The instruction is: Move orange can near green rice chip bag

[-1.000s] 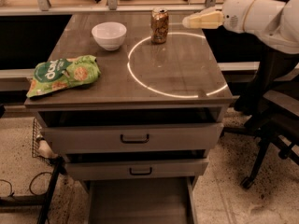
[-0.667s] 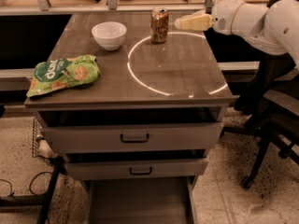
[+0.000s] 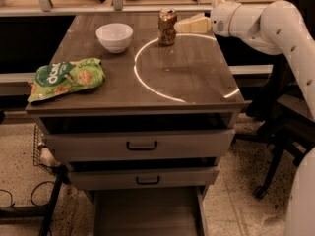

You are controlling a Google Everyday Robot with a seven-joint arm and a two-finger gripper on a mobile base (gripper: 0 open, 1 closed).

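The orange can (image 3: 167,26) stands upright at the back of the table top (image 3: 187,77), on the far edge of a bright ring of light. My gripper (image 3: 180,24) reaches in from the right at the can's height; its pale tip is right beside the can's right side, and I cannot tell whether it touches. The green rice chip bag (image 3: 66,78) lies flat at the table's front left corner, far from the can and the gripper.
A white bowl (image 3: 114,37) stands at the back left, between the bag and the can. The table has two closed drawers (image 3: 141,145) below and an open one under them. A dark office chair (image 3: 285,127) stands at the right. Cables (image 3: 19,200) and a wire basket are on the floor at the left.
My arm and gripper have moved left along the back of the table, from well right of the can to right beside it. The can, bowl and bag have not moved.
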